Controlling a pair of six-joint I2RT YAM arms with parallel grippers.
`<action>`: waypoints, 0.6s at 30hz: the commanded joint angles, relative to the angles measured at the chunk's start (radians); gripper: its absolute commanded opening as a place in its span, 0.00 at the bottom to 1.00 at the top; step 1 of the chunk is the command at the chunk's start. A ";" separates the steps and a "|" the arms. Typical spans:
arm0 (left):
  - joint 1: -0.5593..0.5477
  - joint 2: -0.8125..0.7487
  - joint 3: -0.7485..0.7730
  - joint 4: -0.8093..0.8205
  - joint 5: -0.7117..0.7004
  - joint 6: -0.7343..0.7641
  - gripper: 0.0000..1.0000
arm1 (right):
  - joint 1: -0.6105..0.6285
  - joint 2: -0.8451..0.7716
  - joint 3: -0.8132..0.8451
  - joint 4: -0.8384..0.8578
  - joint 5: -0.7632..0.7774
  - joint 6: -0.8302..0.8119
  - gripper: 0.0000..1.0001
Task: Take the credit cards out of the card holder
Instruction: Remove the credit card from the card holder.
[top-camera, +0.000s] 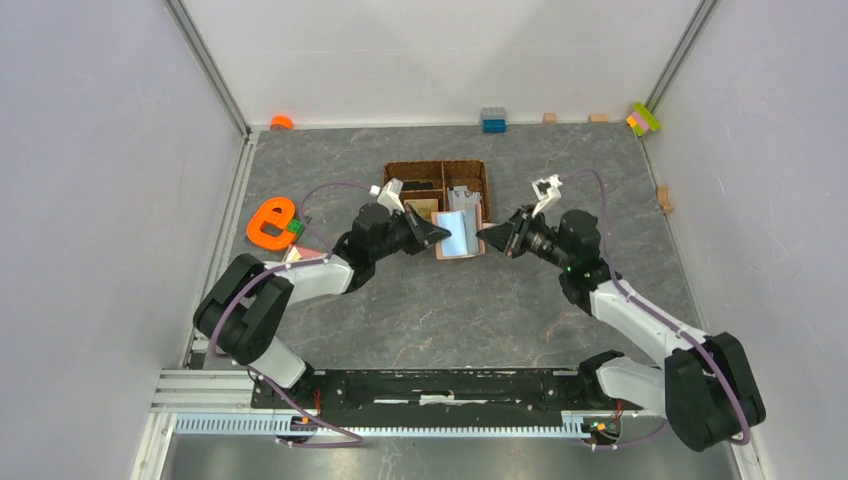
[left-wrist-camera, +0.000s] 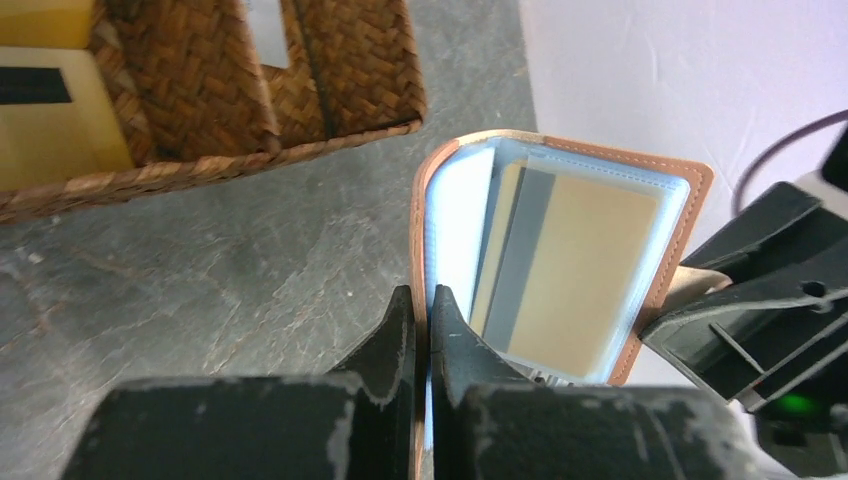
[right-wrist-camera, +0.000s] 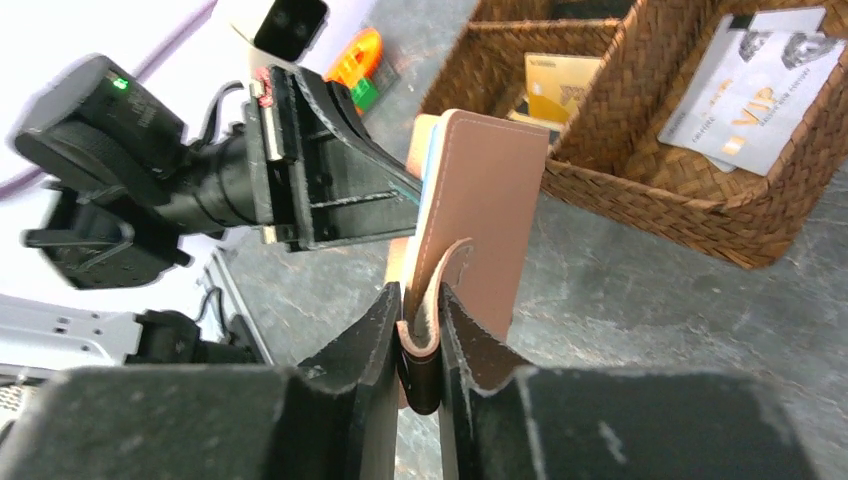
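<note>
The grey desk (top-camera: 400, 300) fills my overhead frame, with the brown woven basket (top-camera: 436, 164) at upper centre. Just below the basket's lower right corner, mid-frame, the pink card holder (top-camera: 461, 235) is held open between my two arms. My left jaws are clenched on the edge of one cover. My right jaws grasp the snap tab (right-wrist-camera: 440, 285) on the opposite cover. In the clear sleeves I see a gold-tan card (left-wrist-camera: 590, 270) with a dark grey-blue magnetic stripe, tucked in.
</note>
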 joint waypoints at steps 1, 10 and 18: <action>0.005 -0.060 0.071 -0.285 -0.022 0.005 0.02 | 0.029 0.050 0.188 -0.305 0.007 -0.121 0.23; -0.114 -0.006 0.119 -0.370 -0.094 0.125 0.02 | 0.051 0.108 0.054 -0.173 0.122 -0.226 0.25; -0.186 0.050 0.156 -0.420 -0.120 0.204 0.02 | 0.188 0.134 0.010 -0.151 0.211 -0.265 0.27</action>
